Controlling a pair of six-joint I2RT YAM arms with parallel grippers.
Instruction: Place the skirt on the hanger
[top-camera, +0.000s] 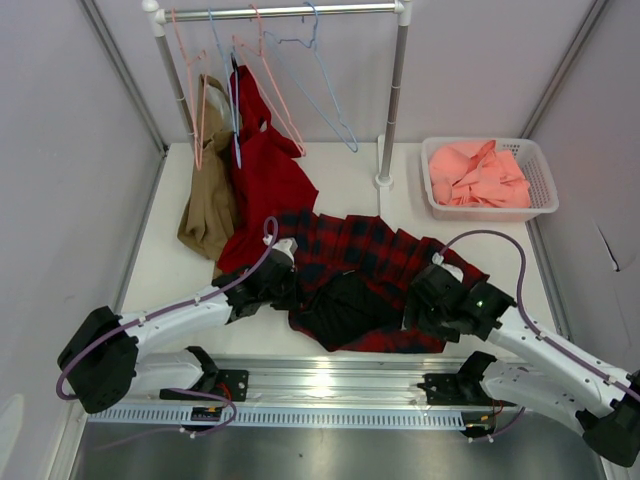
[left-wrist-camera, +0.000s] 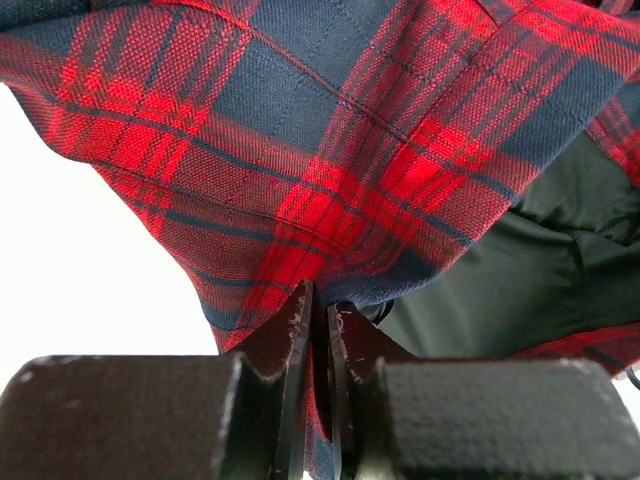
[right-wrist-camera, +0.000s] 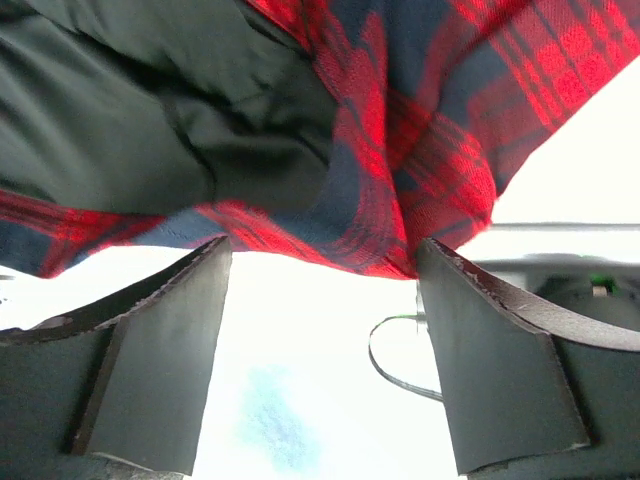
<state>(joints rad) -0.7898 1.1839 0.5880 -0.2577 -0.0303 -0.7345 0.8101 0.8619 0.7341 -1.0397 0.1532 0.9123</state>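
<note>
Left tool is pinched tight on a plaid fold of the skirt, which lies bunched on the counter well short of the pink hanger up on the rail. Right tool is gaping wide, holding nothing, hem right at its tips, so I'd clamp that side before lifting anything. Both arms reach low and inward.
</note>
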